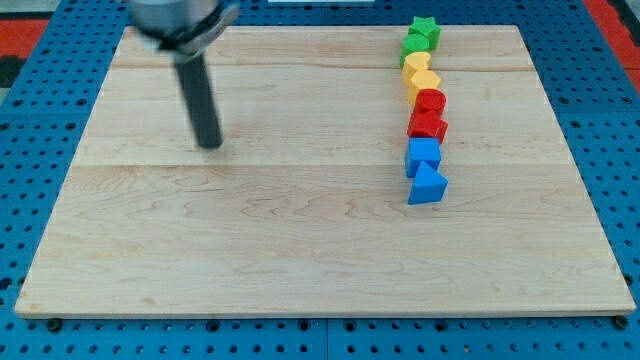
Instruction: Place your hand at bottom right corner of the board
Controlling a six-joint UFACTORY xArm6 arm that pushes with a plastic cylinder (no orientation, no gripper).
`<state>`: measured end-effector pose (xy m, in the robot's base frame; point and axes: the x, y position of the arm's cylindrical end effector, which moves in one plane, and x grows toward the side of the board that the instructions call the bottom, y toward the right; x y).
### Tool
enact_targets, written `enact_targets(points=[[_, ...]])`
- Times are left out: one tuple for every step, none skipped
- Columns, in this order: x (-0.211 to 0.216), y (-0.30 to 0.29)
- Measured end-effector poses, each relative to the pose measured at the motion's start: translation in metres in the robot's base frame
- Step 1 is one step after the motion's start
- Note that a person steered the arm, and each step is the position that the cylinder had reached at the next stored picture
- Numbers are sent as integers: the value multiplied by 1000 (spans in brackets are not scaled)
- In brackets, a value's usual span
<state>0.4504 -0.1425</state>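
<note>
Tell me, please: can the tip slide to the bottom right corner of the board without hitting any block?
Probably yes. My tip is at the view's upper left; the blocks' column ends at the blue triangular block, well above the corner.

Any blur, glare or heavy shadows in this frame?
Camera view: the arm's upper body at the top left is motion-blurred, the rod down to my tip slightly soft; the blocks, from green star to blue triangle, are sharp. Lighting is even and diffuse, shadows faint, no glare on the wooden board.
</note>
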Motion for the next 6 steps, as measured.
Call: enact_targets(points=[[97,55],[169,87],[168,195],[168,272],[168,277],[143,339]])
